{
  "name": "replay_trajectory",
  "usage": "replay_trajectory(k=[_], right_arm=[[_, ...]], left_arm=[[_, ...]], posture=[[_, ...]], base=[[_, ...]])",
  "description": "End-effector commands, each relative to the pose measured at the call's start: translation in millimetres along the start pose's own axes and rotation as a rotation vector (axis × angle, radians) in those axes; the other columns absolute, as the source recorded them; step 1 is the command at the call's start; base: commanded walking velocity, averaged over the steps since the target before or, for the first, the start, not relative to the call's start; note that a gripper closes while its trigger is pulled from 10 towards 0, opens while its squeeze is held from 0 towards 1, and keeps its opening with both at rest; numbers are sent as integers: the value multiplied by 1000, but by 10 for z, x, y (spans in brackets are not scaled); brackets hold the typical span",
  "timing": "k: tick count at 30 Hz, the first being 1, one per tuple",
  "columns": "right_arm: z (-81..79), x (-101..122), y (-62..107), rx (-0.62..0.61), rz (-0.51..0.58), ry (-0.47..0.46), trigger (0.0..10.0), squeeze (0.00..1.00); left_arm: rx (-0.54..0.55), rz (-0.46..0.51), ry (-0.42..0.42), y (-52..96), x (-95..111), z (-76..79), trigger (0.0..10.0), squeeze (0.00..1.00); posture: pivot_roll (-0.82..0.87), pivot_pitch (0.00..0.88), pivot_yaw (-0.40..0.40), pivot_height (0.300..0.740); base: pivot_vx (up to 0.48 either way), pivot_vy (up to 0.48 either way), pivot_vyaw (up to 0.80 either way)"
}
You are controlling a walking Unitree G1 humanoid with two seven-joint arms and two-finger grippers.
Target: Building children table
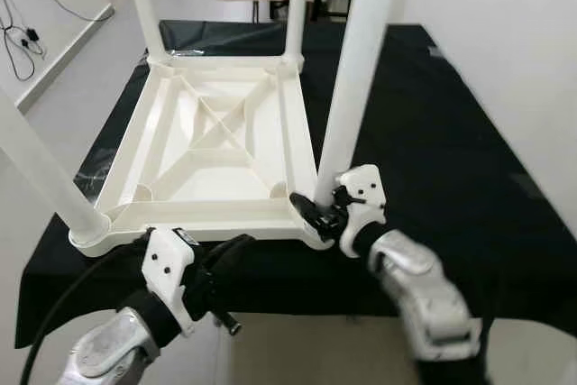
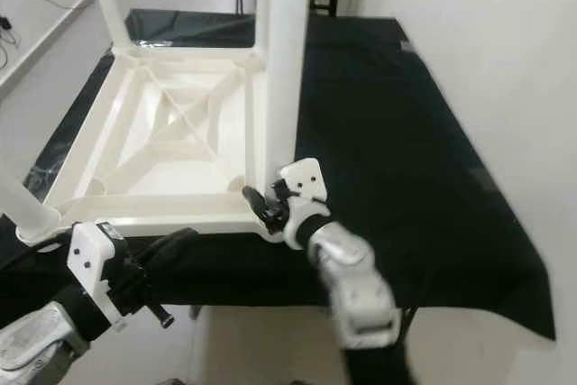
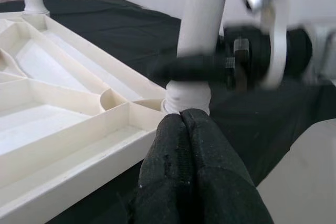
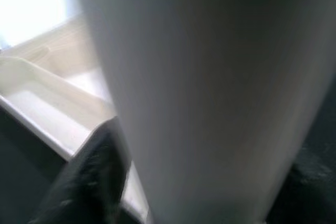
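An upside-down white children's table (image 1: pixel 216 146) lies on a black-covered table (image 1: pixel 433 151). The right gripper (image 1: pixel 317 211) clasps the base of the near-right leg (image 1: pixel 356 69). The left gripper (image 1: pixel 236 254), fingers pressed together, sits just beside the upturned table's near edge.

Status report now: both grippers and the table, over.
Right gripper clamped on near-right leg at its base. Left gripper shut, empty, near that corner. Upturned white table top on black-covered table, four legs standing in it. Nothing obstructing.
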State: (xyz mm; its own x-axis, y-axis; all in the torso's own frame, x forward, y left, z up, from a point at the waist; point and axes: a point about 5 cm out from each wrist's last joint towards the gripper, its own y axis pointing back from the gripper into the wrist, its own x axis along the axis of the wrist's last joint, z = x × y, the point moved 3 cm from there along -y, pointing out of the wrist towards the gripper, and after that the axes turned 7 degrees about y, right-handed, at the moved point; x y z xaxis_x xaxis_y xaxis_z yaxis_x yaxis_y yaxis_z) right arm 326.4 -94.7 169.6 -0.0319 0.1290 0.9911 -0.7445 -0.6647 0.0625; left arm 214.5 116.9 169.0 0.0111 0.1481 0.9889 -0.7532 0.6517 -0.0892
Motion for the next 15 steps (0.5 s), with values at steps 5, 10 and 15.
replay_trajectory(k=[5, 10, 15], right_arm=[[57, 125, 5, 237, 57, 90, 10000, 0], [186, 154, -65, 428, 47, 99, 10000, 0], [356, 261, -215, 512, 74, 15, 0, 0]], left_arm=[[-12, -1, 25, -21, -41, 13, 10000, 0], [-17, 1, 31, -44, -55, 22, 10000, 0], [-11, 6, 32, -61, -62, 39, 10000, 0]], posture=[[99, 135, -72, 740], [121, 125, -88, 740], [133, 126, -97, 740]], base=[[0, 0, 0], [0, 0, 0], [0, 0, 0]])
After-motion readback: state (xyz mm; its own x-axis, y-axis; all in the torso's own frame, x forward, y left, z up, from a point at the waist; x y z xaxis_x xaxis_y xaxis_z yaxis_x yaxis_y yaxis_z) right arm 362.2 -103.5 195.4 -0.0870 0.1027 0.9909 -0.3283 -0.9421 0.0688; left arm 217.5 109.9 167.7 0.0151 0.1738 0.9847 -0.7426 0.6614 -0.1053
